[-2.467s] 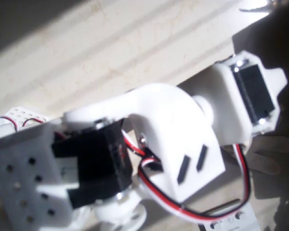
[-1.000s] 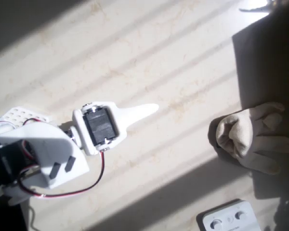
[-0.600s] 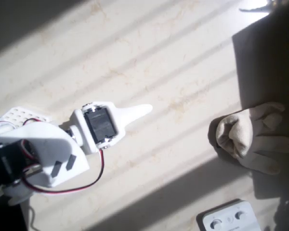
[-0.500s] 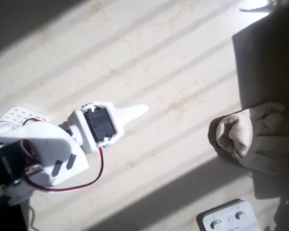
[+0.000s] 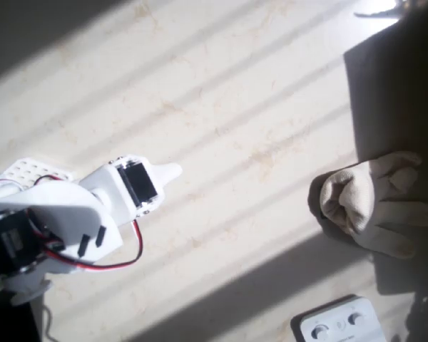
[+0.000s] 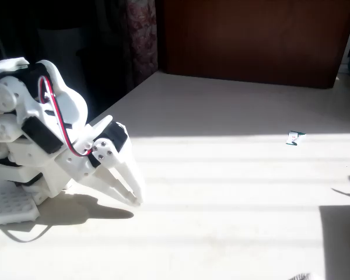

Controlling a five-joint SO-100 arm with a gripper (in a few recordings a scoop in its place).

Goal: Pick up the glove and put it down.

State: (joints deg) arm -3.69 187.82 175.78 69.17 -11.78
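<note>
One glove (image 5: 367, 203) lies crumpled at the surface's (image 5: 221, 107) right edge overhead, well apart from the end effector (image 6: 131, 189); jaws nearly together, empty; widen them, then reach across.

Location: a home interior. Evidence: a pale marble-patterned counter (image 6: 233, 192) striped with sunlight, a dark wooden cabinet (image 6: 256, 38) behind it, and a floral curtain (image 6: 141, 35) at the rear.
</note>
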